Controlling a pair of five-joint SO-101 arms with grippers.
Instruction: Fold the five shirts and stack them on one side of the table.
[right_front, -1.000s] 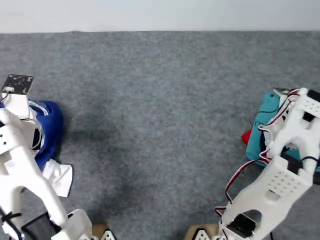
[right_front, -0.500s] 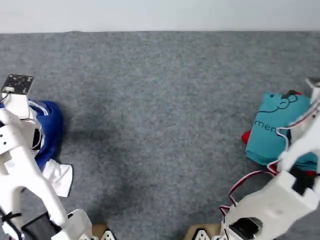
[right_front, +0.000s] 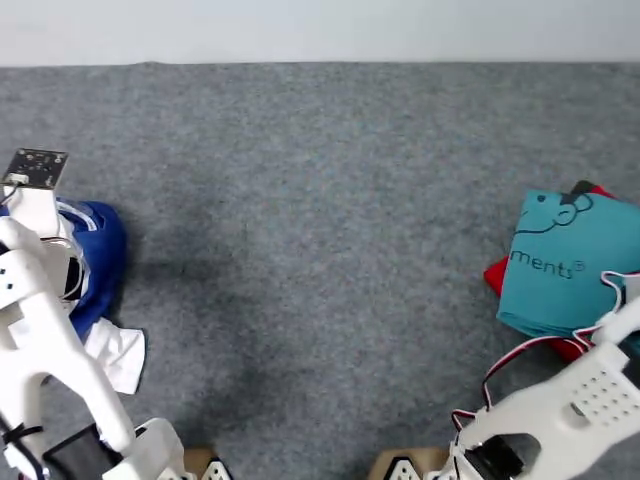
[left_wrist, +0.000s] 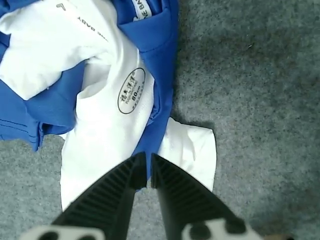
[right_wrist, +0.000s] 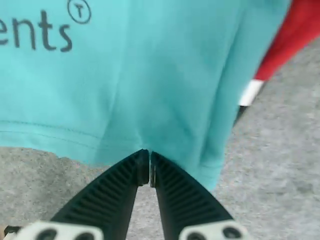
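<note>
Grey table (right_front: 330, 200) bears teal shirt (right_front: 570, 265) atop red shirt (right_front: 493, 275), blue shirt (right_front: 105, 250) opposite.

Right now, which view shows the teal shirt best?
High view: the folded teal shirt shows almost whole, lying on a red shirt. Right wrist view gives its hem close up, with the right gripper shut at the edge. Left wrist view looks at a blue shirt and a white shirt.

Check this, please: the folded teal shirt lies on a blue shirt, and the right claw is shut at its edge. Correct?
No. The teal shirt lies on a red shirt, not a blue one; the high view shows it. The right claw is indeed shut at its edge.
</note>
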